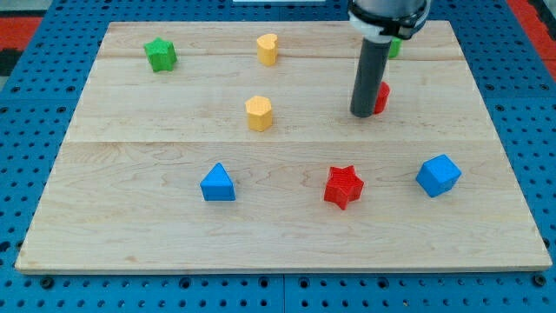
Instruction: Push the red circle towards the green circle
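The red circle [381, 97] sits toward the bench's [130, 217] upper right, mostly hidden behind the rod. My tip [362, 114] is touching its left side. The green circle [394, 47] peeks out just above, behind the arm. There's no pincer on this rig. A red star [343, 186] lies well below, a blue cube [438, 176] to its right.

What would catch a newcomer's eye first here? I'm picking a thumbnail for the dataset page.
The dark rod dominates the view's upper right; my tip sits against the left side of the red circle, mostly hidden behind it, with the green circle peeking out just above. Next, the bright red star and blue cube stand out lower right.
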Tool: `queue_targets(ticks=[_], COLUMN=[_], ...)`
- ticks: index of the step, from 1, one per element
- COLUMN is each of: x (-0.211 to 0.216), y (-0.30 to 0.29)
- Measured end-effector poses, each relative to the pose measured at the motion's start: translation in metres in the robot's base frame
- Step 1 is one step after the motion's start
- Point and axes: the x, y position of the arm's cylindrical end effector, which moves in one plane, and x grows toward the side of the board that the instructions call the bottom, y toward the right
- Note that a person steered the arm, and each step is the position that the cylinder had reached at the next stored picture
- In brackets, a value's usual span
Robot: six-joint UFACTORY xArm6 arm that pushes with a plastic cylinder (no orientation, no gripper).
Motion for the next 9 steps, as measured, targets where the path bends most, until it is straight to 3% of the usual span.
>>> queue_targets(ticks=[1, 3, 4, 6, 7, 8, 9], x=[-0.026, -0.009, -0.049, -0.055, -0.009, 0.043, 0.06], y=[0.032, 0.094, 0.105, 0.083, 0.101, 0.057, -0.011])
